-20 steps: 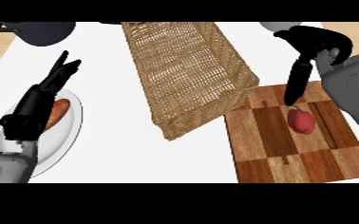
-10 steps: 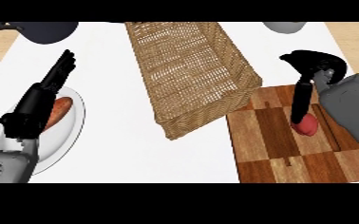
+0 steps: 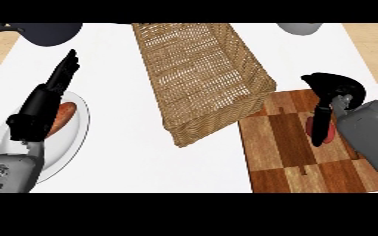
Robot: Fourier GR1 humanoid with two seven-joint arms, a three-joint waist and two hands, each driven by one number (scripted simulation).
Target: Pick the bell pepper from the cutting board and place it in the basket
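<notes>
Bell pepper lies on the cutting board, mostly hidden behind the right hand, whose fingers curl down round it; the basket stands beside the board; the left hand rests open, fingers straight, over a plate.

The basket stands in the middle of the tabletop, running from the far edge toward the near side. To its right, touching its near corner, lies the cutting board. The bell pepper sits on the board's right part, with the right robot hand over it. At the left, a plate holds a sausage, under the left robot hand. A pot and a bowl sit at the far corners.
</notes>
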